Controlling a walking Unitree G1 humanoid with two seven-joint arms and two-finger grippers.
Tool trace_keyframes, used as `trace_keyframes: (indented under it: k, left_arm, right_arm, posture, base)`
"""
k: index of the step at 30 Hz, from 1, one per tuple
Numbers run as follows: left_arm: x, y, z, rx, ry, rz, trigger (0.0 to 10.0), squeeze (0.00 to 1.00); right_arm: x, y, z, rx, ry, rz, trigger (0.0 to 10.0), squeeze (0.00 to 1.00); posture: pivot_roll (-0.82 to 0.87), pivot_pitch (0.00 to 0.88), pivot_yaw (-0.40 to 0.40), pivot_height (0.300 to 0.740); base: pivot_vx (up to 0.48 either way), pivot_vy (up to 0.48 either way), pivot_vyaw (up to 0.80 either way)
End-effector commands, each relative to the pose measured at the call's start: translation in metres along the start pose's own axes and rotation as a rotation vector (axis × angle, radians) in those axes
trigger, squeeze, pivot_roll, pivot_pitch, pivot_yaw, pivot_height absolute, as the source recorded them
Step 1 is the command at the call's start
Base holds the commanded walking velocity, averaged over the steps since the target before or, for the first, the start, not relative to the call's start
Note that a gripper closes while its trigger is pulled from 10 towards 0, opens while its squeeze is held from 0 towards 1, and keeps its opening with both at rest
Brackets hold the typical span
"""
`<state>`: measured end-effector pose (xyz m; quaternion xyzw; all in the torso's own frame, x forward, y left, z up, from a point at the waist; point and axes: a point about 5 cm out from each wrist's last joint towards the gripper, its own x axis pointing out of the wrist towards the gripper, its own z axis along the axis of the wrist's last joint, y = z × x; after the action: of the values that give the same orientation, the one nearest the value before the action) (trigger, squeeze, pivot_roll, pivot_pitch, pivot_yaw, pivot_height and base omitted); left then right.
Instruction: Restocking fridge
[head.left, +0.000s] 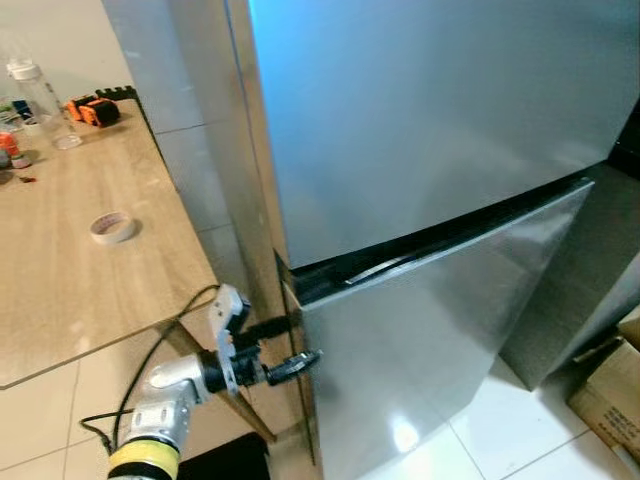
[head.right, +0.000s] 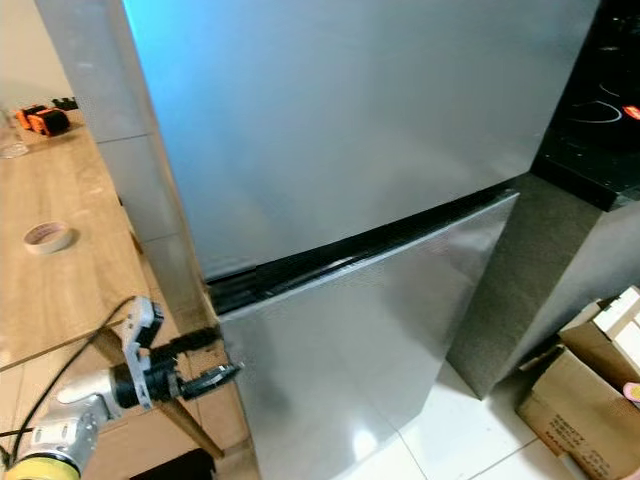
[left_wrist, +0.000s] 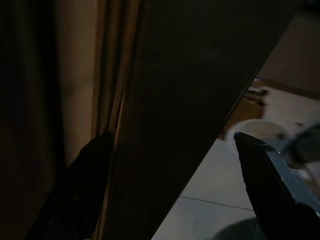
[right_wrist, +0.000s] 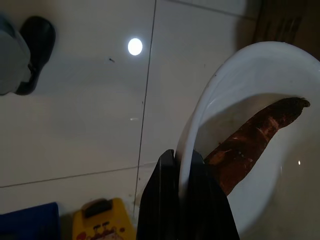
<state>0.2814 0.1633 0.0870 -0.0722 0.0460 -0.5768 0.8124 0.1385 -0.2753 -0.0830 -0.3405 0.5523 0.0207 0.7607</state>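
Fingers of the left gripper (head.left: 283, 347) are being spread apart astride the lower fridge door (head.left: 430, 350) edge; stiff, slick steel is best pulled there. A fragile white bowl (right_wrist: 260, 145) holding food is being pinched at its rim by the right gripper (right_wrist: 184, 165).

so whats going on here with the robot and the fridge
The robot stands at a silver fridge with both doors shut or nearly so. Its left gripper is open, with one finger on each side of the lower door edge by the wooden table, seemingly about to pull it open. The right gripper is shut on the rim of a white bowl holding a brown, root-like piece of food, above the tiled floor.
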Motion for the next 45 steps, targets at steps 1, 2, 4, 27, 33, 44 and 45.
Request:
trace_keyframes:
  k: [1,2,4,27,33,44,45]
  left_arm:
    - [0.022,-0.013,-0.002,-0.011,-0.008,-0.116,10.0,0.00]
    - [0.022,-0.013,-0.002,-0.011,-0.008,-0.116,10.0,0.00]
    - [0.024,-0.016,-0.003,-0.018,-0.006,-0.130,10.0,0.00]
    - [-0.080,-0.063,-0.137,-0.584,0.428,0.196,10.0,0.00]
    - [-0.087,-0.063,-0.166,-0.590,0.512,0.644,10.0,0.00]
    - [-0.098,-0.094,-0.201,-0.825,0.480,1.162,10.0,0.00]
    - [-0.094,-0.102,-0.207,-0.840,0.492,1.180,10.0,0.00]
  right_arm:
    - [0.000,0.001,-0.006,0.000,0.019,-0.002,10.0,0.00]
    - [0.000,0.001,-0.006,0.000,0.019,-0.002,10.0,0.00]
    - [0.000,0.001,-0.007,-0.001,0.020,-0.003,10.0,0.00]
    - [-0.001,0.003,-0.015,0.011,0.050,-0.012,10.0,0.00]
    - [-0.001,0.004,-0.014,0.017,0.049,-0.013,10.0,0.00]
    - [-0.001,0.008,-0.015,0.049,0.053,-0.004,10.0,0.00]
    - [-0.001,0.008,-0.014,0.045,0.050,-0.001,10.0,0.00]
  posture:
    - [-0.08,0.000,0.022,0.740]
    - [-0.08,0.000,0.022,0.740]
    - [-0.08,0.000,0.021,0.740]
    - [-0.07,0.000,0.022,0.740]
    - [-0.07,0.000,0.022,0.740]
    - [-0.07,0.000,0.028,0.740]
    - [-0.05,0.000,0.022,0.740]
  base:
    - [0.000,0.000,0.00]
    - [0.000,0.000,0.00]
    - [0.000,0.000,0.00]
    - [0.000,0.000,0.00]
    - [0.000,0.000,0.00]
    - [0.000,0.000,0.00]
    - [0.000,0.000,0.00]
